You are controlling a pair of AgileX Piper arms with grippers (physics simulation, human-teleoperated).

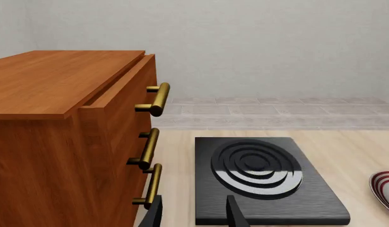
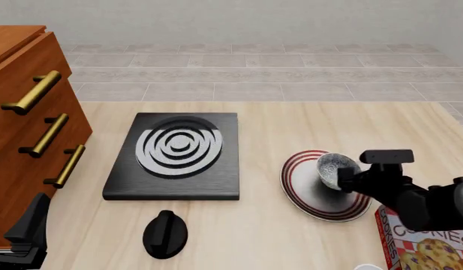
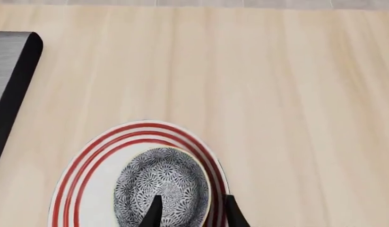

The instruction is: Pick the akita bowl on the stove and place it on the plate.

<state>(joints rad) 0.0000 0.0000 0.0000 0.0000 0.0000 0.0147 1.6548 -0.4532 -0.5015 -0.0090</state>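
Note:
The akita bowl (image 2: 333,167), dark outside and speckled inside, sits tilted over the right part of the striped plate (image 2: 310,194). My right gripper (image 2: 344,180) is open around the bowl's rim. In the right wrist view one finger is inside the bowl (image 3: 162,182) and the other outside, with the plate (image 3: 96,165) beneath. I cannot tell whether the bowl touches the plate. The stove (image 2: 179,149) lies bare to the left. My left gripper (image 2: 27,228) hangs open and empty at the table's near left; in its own view the fingers (image 1: 234,213) frame the stove (image 1: 263,175).
A wooden drawer cabinet (image 2: 21,112) with brass handles stands along the left side, close to my left arm. A black round knob (image 2: 165,233) lies in front of the stove. A cookie box (image 2: 422,250) lies at the near right, under my right arm.

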